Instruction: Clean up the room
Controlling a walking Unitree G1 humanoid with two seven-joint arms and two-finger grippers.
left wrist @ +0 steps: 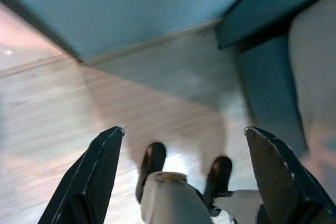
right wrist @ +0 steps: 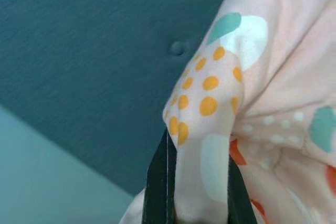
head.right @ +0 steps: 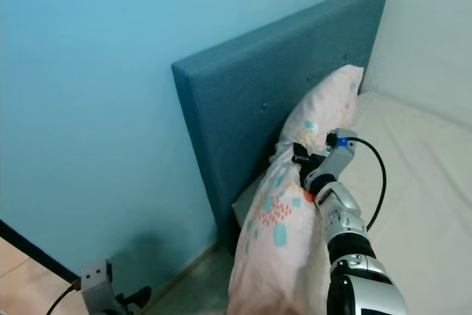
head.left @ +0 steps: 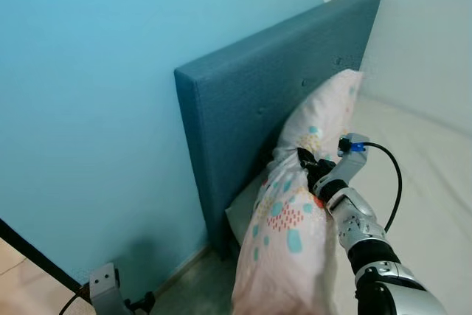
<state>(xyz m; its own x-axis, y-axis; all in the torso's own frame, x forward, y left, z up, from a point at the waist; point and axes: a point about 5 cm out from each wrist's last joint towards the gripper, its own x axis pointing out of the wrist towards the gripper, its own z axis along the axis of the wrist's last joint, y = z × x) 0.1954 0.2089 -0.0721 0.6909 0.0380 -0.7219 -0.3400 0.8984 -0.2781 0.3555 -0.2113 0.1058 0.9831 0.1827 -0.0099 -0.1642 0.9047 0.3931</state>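
Bedside scene, taken with the headboard (head.left: 273,101) as landmark. Upholstered, blue and buttoned; set flat against the teal wall (head.left: 96,94), with the mattress (head.left: 435,160) in front of it.

Pillow (head.left: 295,212): pale pink, printed with teal and orange spots. Stood on its long side along the headboard and tilted, upper corner resting against the front face of the headboard, lower bulk drooping past the headboard's near end toward the floor (left wrist: 157,103). Not yet lying flat on the mattress.

Right gripper (right wrist: 191,192): just in front of the headboard, at the pillow's middle. Fingers (right wrist: 157,187) pressed together on a bunched fold of the cover, cloth squeezed up between them. Pinched at the fabric rather than around the body, probably because the pillow is too thick to span; held mid-length, likely so that the upper half can be laid back against the headboard while the hanging end is lifted. Cable (head.left: 394,175) looped clear of the pillow on the mattress side.

Left gripper (left wrist: 184,182): low, off the near end of the headboard, above the floor. Fingers spread wide, nothing between them; arm idle.

Judged step: seating the pillow at the head of the bed. Likely risk: thin fold slipping free under the weight of the drooping end.
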